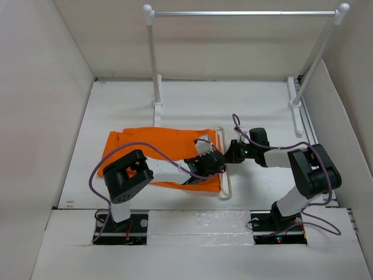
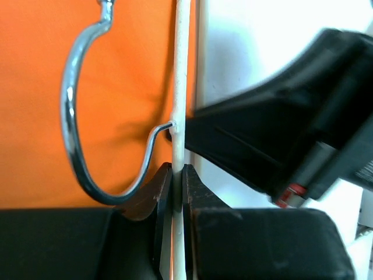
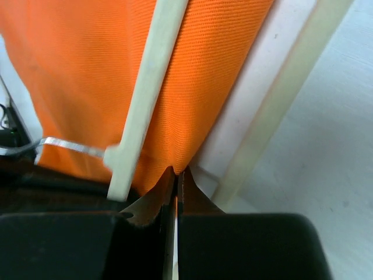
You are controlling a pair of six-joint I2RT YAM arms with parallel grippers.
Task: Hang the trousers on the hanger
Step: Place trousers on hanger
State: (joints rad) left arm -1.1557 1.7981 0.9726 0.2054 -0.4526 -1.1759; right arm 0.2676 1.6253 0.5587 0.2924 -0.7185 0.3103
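Left fingers [image 2: 150, 197] are closed on a thin cream bar of the hanger [image 2: 180, 87], pinching it just below where the silver hook [image 2: 71, 111] joins the bar. The hook curls out over orange cloth. Right fingers [image 3: 197, 201] are clamped shut, with a small fold at the edge of the trousers [image 3: 87, 70] nipped between the tips. In the right wrist view one hanger bar lies across the top of the cloth just beside the pinch. A second bar runs parallel on the other side, off the cloth, with a pale strip between it and the cloth. In the top view the trousers lie mostly flat on the white desk [image 1: 175, 99], left of centre and in front of the white-posted rack [image 1: 245, 13]. The hanger runs near-to-far along their right edge. Both wrists meet at that edge, the left arm reaching across the cloth and the right coming in from the right side. In the left wrist view the black body of the right wrist sits very close to the bar. Whether it actually touches the bar can't be told.
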